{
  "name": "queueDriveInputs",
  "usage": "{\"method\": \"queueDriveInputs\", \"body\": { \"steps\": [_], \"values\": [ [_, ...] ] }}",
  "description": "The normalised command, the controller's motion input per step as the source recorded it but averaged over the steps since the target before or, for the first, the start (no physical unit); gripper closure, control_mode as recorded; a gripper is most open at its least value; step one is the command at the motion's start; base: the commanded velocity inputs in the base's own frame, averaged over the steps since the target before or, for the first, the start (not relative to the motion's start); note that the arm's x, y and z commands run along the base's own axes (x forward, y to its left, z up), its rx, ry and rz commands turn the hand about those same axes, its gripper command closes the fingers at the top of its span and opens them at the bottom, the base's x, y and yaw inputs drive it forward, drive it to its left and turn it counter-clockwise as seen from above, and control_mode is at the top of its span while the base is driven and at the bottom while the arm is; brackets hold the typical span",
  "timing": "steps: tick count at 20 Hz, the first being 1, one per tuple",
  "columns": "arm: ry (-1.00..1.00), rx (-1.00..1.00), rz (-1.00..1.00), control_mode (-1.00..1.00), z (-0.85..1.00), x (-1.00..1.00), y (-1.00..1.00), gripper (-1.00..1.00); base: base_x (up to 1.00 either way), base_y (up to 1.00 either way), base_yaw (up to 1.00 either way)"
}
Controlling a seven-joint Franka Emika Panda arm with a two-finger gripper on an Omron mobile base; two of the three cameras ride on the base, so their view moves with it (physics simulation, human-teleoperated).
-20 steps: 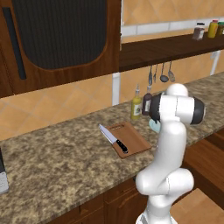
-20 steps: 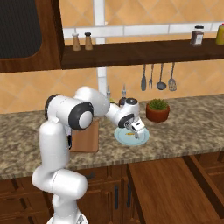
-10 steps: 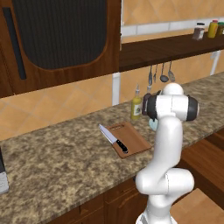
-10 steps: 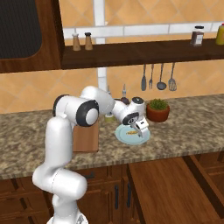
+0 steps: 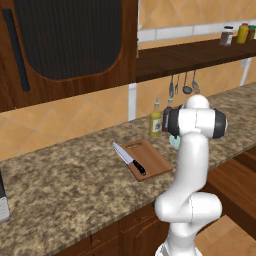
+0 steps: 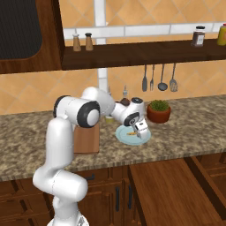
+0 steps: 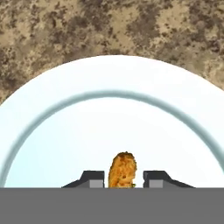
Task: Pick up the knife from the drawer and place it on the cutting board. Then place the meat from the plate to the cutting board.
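**Orange-brown meat sits between the fingers on the plate**

Speckled granite bench [image 5: 65, 185] runs across the left base view, and on it lies the reddish cutting board [image 5: 152, 159] with the knife [image 5: 129, 159] across its 9 o'clock side, silver blade pointing toward 10 o'clock. Over in the right base view the arm reaches down to the light blue plate [image 6: 143, 138], gripper [image 6: 136, 131] low over it, with the potted plant [image 6: 159, 111] at 2 o'clock from the plate. Hand view now: the fingers [image 7: 89, 180] stand narrow, one on each side of the meat [image 7: 123, 169], which lies on the plate's pale floor at 6 o'clock. Whether the fingers press on it, I cannot tell.
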Motion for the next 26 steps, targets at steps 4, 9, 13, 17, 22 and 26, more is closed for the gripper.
{"method": "queueDriveInputs", "body": {
  "steps": [4, 9, 13, 17, 22, 26],
  "values": [
    [-0.01, -0.01, -0.21, -1.00, -0.09, -0.13, 0.55, 1.00, 0.00, 0.00, 0.00],
    [-0.05, 0.00, -0.20, -1.00, 0.31, -0.21, 0.29, 1.00, 0.00, 0.00, 0.00],
    [-0.03, -0.04, -0.06, -1.00, 0.93, -0.44, 0.11, 1.00, 0.00, 0.00, 0.00],
    [-0.06, -0.09, 0.22, -1.00, 0.91, -0.47, 0.18, 1.00, 0.00, 0.00, 0.00],
    [-0.09, 0.00, 0.55, -1.00, 0.22, -0.23, 0.68, 1.00, 0.00, 0.00, 0.00],
    [-0.08, 0.08, 0.67, -1.00, 0.00, -0.07, 0.76, 1.00, 0.00, 0.00, 0.00]
  ]
}}
